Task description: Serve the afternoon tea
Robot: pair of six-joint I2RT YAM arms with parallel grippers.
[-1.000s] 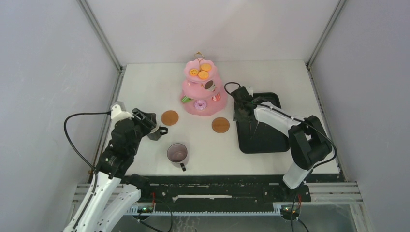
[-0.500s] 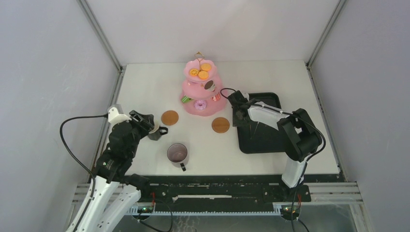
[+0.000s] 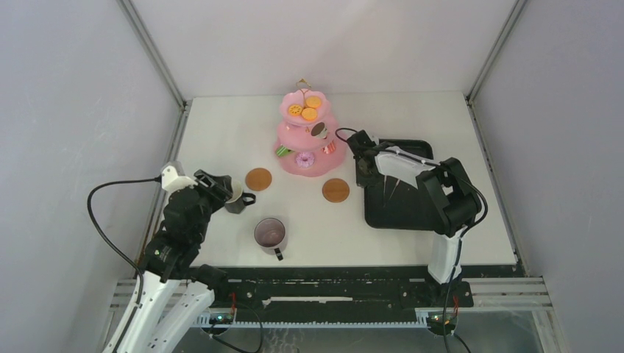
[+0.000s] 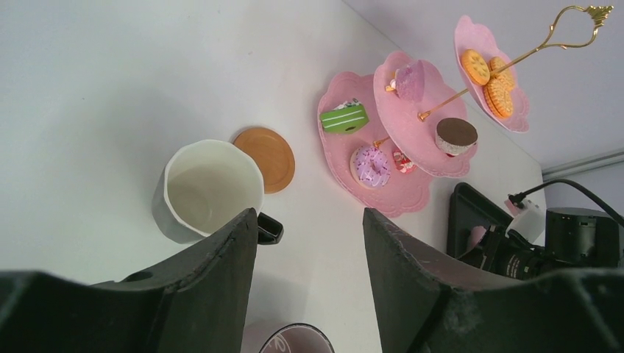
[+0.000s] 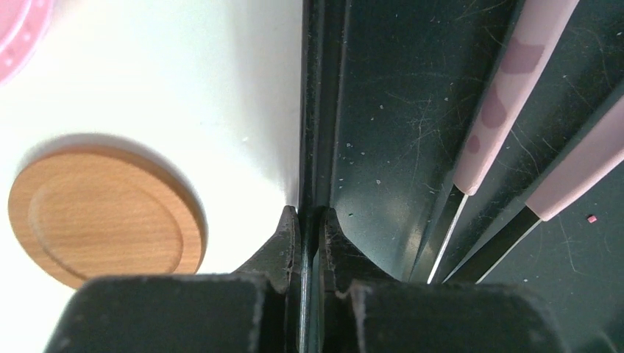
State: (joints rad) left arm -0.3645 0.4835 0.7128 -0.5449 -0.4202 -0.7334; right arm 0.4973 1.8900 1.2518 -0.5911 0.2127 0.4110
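Sitting out: two mugs (image 3: 237, 197), two coasters (image 3: 258, 179)

The right gripper (image 5: 305, 220) pinches the rim of the scratched black tray (image 5: 383, 110); pink-handled metal tongs (image 5: 508, 95) lie inside, a round brown wooden coaster (image 5: 103, 213) nearby on the white table (image 5: 184, 73)

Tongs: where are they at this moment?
The tongs lie inside the black tray on the right side of the table in the top view, close beside the right gripper, which is shut on the tray's left rim.
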